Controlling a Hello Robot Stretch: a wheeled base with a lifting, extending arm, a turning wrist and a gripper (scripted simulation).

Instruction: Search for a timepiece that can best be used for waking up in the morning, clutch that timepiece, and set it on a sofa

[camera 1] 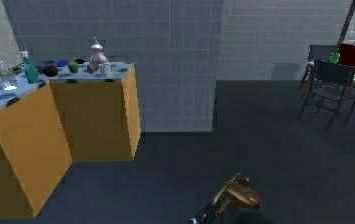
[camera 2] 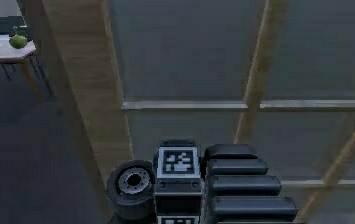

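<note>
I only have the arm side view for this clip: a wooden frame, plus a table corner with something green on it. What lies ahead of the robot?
Observer: In the forward view, an orange-fronted counter stands at the left, against a tiled wall.
Operator: What is on it?
Observer: A teal spray bottle and a pinkish vase, among items too small to name.
Operator: And the floor?
Observer: The robot's own brown gripper shows near the forward view's bottom edge, and a dark chair stands at its right.
</note>
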